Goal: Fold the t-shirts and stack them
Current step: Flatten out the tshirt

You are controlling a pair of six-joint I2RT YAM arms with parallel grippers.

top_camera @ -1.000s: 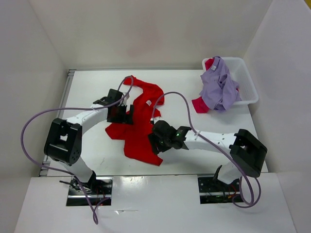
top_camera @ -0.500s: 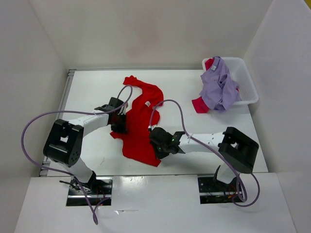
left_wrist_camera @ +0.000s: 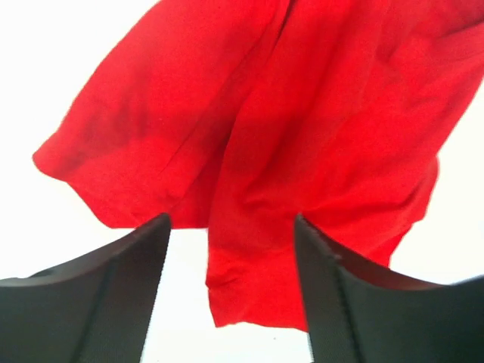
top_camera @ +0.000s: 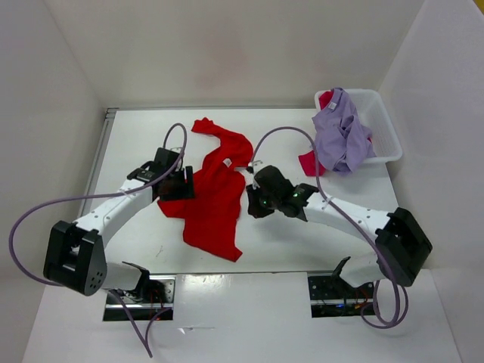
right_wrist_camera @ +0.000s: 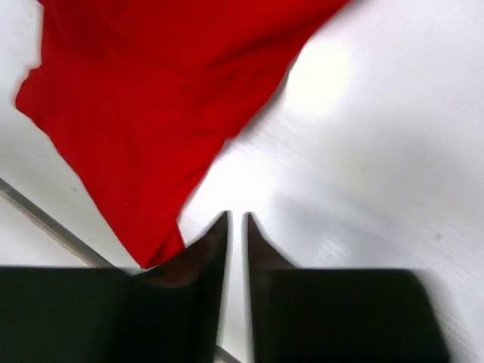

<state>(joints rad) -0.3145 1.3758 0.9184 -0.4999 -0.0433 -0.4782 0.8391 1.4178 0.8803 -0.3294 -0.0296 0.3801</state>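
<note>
1. Overhead, the bright red t-shirt (top_camera: 212,204) lay unfolded and rumpled near the middle of the white table (top_camera: 136,136), running from a narrow end at the far side to a broader end near the arms.
2. The left gripper (top_camera: 180,187) hung at the shirt's left edge with its jaws held wide; its wrist camera showed the two dark fingers (left_wrist_camera: 113,302) apart, nothing clamped between them, and the red cloth (left_wrist_camera: 302,151) spread on the table beyond.
3. The right gripper (top_camera: 253,204) sat just beside the shirt's right edge, pointing toward it.
4. Seen from the right wrist, that gripper (right_wrist_camera: 236,219) had its jaws drawn almost together, only a thin slit of table showing between them and no cloth in the slit.
5. A corner of the red shirt (right_wrist_camera: 151,98) reached down to the outer side of one of those fingers (right_wrist_camera: 193,261); whether cloth and finger touched could not be told.
6. The pale lavender t-shirt (top_camera: 340,140) lay bunched over the left wall of the white plastic bin (top_camera: 386,132) at the table's far right corner.
7. The pinkish crimson t-shirt (top_camera: 310,162) lay under it, one part spilling out onto the table beside the bin.
8. Both of those shirts were well apart from the grippers.
</note>
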